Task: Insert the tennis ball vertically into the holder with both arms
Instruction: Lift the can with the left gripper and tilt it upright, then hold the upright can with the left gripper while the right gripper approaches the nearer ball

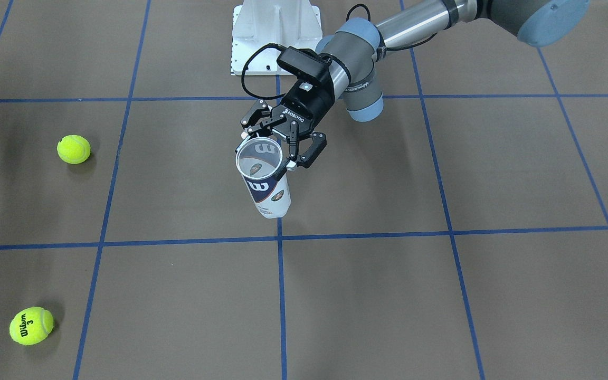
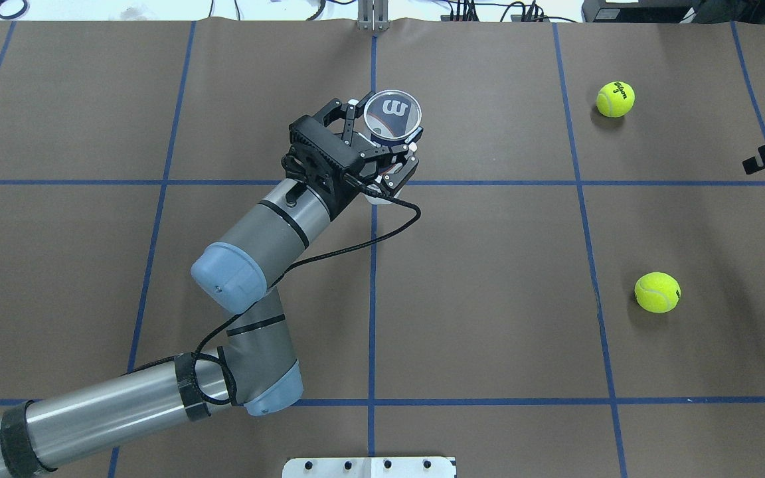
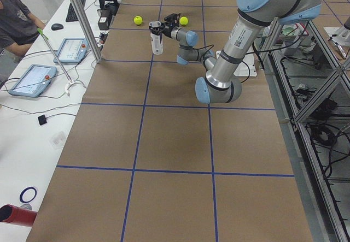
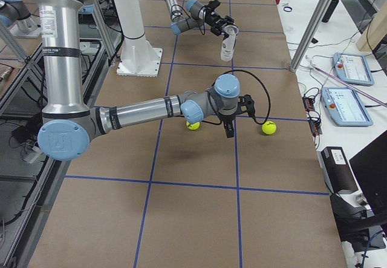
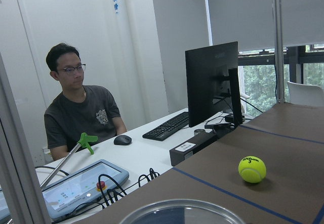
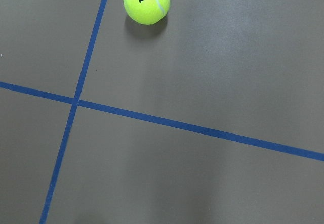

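Observation:
The holder (image 1: 268,194), a clear can with a navy-and-white "W" label, is held upright in the air with its open mouth up near the table's middle. It also shows in the overhead view (image 2: 392,114). My left gripper (image 1: 278,154) is shut on the holder just below its rim, one finger on each side. Two yellow-green tennis balls lie on my right side: a plain one (image 2: 657,292) and a "Wilson 3" one (image 2: 615,99). My right gripper (image 4: 230,130) points down between the balls; it is open. The right wrist view shows the "Wilson 3" ball (image 6: 146,0).
The white base pedestal (image 1: 276,31) stands at the robot's edge of the table. Blue tape lines cross the brown table cover (image 2: 489,265). An operator (image 5: 76,107) sits at a desk with tablets and a monitor beyond the far edge.

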`<state>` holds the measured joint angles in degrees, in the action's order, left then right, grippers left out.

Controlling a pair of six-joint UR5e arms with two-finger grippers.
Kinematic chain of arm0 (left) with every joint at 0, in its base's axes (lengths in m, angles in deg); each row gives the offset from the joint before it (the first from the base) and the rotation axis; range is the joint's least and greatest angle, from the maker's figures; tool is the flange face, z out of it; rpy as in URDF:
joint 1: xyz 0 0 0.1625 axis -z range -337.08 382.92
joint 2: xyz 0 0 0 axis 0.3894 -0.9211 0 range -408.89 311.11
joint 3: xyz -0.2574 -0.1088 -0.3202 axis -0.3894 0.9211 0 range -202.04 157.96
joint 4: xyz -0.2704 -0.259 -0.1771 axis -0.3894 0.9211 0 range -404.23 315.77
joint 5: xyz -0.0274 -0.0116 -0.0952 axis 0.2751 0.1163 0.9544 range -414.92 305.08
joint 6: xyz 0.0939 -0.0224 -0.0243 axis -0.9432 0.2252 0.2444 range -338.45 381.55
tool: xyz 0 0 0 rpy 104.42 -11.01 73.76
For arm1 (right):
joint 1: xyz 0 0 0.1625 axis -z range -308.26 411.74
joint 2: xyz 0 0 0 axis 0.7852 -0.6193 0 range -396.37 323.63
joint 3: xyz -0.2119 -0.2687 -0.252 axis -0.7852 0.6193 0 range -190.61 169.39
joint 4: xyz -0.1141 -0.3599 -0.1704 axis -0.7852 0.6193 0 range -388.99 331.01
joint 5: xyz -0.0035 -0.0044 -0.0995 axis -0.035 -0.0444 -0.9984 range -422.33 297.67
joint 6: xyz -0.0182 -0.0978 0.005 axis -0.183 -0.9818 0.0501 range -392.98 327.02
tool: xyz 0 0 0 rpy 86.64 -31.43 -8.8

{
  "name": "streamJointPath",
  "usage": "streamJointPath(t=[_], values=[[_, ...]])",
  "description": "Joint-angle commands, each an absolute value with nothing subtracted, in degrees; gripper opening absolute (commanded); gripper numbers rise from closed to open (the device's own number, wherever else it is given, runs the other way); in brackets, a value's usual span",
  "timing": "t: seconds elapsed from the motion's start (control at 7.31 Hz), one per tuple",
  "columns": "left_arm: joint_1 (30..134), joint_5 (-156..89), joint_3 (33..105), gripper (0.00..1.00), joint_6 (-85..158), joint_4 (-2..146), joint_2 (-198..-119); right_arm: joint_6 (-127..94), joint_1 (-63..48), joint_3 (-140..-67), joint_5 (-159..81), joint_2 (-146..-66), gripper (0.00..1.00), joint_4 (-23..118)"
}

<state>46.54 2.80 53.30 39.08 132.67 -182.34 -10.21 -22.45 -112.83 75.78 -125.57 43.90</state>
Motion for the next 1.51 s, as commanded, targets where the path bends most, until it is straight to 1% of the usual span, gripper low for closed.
streamJointPath(t=[0.0,0.27,0.68,1.09,1.23,1.37], values=[[45.7,0.3,49.1,0.82,39.0,138.1,-183.3,-4.9,-21.0,-115.2,76.1,-125.6,0.99,43.8],[45.7,0.1,47.7,0.75,38.7,139.2,-183.3,-4.7,-19.6,-115.7,75.9,-125.5,1.0,43.8],[44.8,0.1,47.4,0.76,38.7,139.3,-182.8,-2.8,-18.8,-116.6,75.9,-125.5,1.0,43.9],[44.5,0.2,44.9,0.78,38.8,145.4,-182.7,-2.6,-18.6,-116.9,75.8,-125.5,1.0,43.9],[44.4,0.2,44.5,0.8,38.9,146.2,-182.9,-2.6,-18.5,-116.9,75.8,-125.5,1.0,43.9],[44.4,0.2,44.5,0.84,38.9,146.6,-182.9,-2.5,-18.5,-117.0,75.9,-125.5,1.0,43.9]])
